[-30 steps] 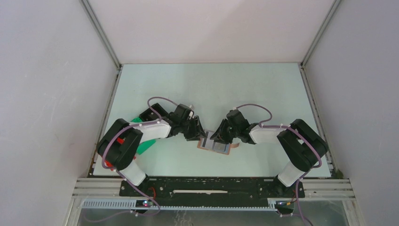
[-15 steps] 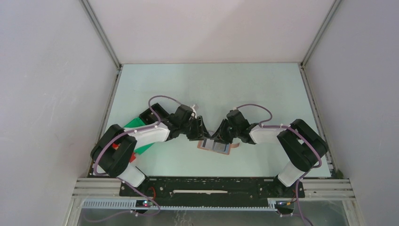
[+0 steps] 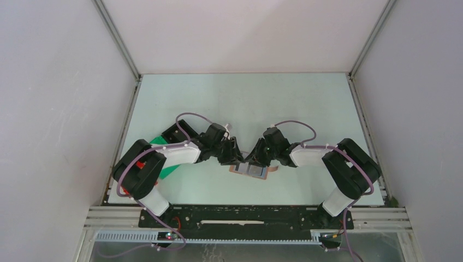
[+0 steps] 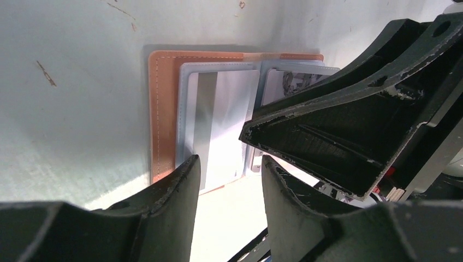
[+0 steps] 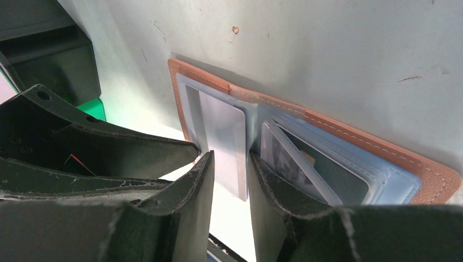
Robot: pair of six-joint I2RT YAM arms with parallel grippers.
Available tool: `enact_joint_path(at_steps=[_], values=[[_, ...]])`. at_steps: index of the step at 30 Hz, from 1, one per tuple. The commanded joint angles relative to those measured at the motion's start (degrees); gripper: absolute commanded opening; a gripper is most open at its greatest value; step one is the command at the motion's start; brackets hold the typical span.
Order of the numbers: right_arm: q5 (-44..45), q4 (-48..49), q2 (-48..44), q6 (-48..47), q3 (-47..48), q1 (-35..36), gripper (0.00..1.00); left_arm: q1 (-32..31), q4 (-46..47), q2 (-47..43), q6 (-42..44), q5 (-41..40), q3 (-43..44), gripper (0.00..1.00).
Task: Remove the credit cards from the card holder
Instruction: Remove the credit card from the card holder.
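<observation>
- Left hand: fingers apart, nothing between them; poised just off one edge of the card holder, in line with the pale card lying there.
- Right hand: fingers only narrowly apart, nothing visibly clamped; down over the holder near its fold, the gap framing an edge of that same card. Tips touching the card or not: cannot tell.
- Card holder: open and flat on the surface, tan rim showing round blue-grey panels, squarely between the two hands.
- Credit cards: pale card with a silver stripe, seated in the framed panel of one half; more cards tucked at a slant in the stacked pockets of the other half. None clear of the holder yet.
- Judged step: lining up for the first pull, probably one hand pinning the holder and the other drawing the card.
- Risk: whole holder sliding or lifting along with the card. Cause: a snug pocket and no firm pin on the leather.
- Risk: tips skating across the slick card face. Cause: card flush against its panel, no raised edge to catch.
- Risk: hands knocking together. Cause: both crowded over the same half of the holder, hardly any room between them.
- Risk: holder flipping shut. Cause: a sideways push close to the fold.
</observation>
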Motion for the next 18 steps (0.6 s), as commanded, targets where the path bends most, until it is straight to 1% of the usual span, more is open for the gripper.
enact_joint_path(at_steps=[1, 5, 18], values=[[3.0, -4.2, -0.4, -2.1, -1.4, 0.1, 0.39, -0.2, 1.7, -1.4, 0.6, -1.7, 0.7, 0.5], [3.0, -4.2, -0.4, -2.2, -1.4, 0.1, 0.38, -0.2, 2.1, -2.4, 0.8, -2.5, 0.4, 0.5], [2.4, -3.8, -0.1, -2.2, -1.4, 0.1, 0.38, -0.2, 3.4, -1.6, 0.1, -4.1, -0.1, 0.5]])
